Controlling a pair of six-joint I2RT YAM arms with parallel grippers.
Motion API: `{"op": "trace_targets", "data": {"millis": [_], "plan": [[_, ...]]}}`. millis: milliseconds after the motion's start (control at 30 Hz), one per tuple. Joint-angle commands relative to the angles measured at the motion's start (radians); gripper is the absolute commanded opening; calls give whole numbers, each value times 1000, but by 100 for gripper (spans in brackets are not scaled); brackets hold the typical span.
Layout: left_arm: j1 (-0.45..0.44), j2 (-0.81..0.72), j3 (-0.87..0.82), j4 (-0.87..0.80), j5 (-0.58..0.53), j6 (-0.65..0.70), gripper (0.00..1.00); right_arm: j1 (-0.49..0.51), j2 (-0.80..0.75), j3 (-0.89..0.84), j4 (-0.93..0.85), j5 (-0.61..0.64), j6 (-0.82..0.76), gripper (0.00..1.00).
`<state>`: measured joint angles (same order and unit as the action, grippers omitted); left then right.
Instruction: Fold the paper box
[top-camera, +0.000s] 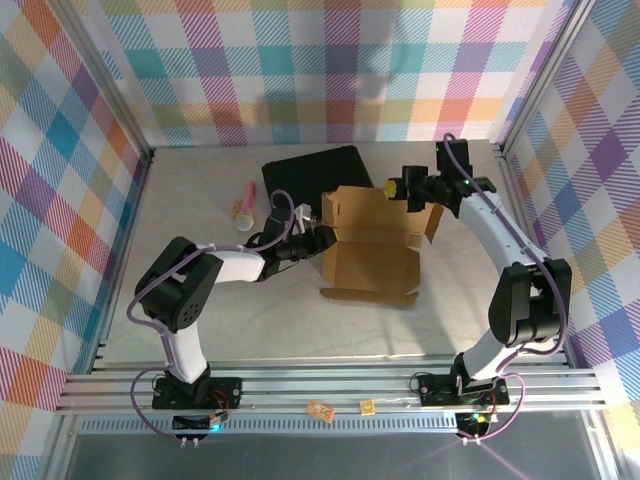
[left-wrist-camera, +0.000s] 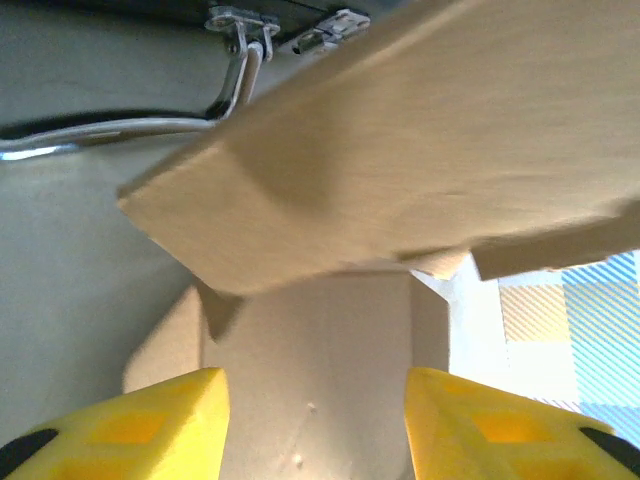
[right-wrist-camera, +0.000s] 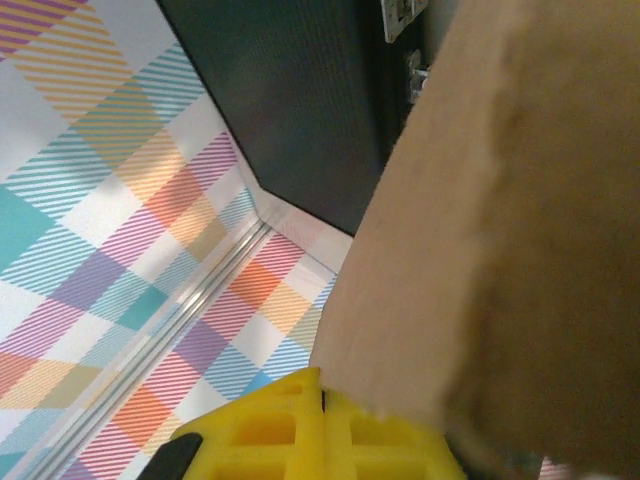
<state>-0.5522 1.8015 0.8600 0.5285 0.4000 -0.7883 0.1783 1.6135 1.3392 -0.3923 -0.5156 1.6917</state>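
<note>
The paper box (top-camera: 370, 250) is brown corrugated cardboard, lying half folded in the middle of the table with its back wall raised and its front flap flat. My left gripper (top-camera: 318, 238) is at the box's left side. In the left wrist view its yellow fingers (left-wrist-camera: 160, 420) stand apart, a pale cardboard panel (left-wrist-camera: 310, 340) lies beyond them and a flap (left-wrist-camera: 400, 170) hangs overhead. My right gripper (top-camera: 392, 187) is at the top of the raised back wall. Its yellow jaws (right-wrist-camera: 322, 395) are shut together, and a cardboard panel (right-wrist-camera: 480, 250) leans against their right side.
A black hard case (top-camera: 312, 172) with metal latches lies right behind the box. A pink and cream toy (top-camera: 243, 210) is on the table to its left. Two small items (top-camera: 321, 410) rest on the front rail. Plaid walls enclose the table.
</note>
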Motion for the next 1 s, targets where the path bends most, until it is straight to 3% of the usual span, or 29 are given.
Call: {"op": "trace_targets", "data": {"millis": [0,433,633,967], "plan": [[9,-138,-26,-47,-3,26,53,24,9,-19,152,11,-38,0],[130,-545,-56,-534,-58,117,60,127,90,-47,250,-58,-55,0],[220,-613,-93,-589,-45,133,59,136,99,-116,319,-123,-146,0],[225,-598,-127,-610,5,194,53,135,96,-232,423,-169,-161,0]]}}
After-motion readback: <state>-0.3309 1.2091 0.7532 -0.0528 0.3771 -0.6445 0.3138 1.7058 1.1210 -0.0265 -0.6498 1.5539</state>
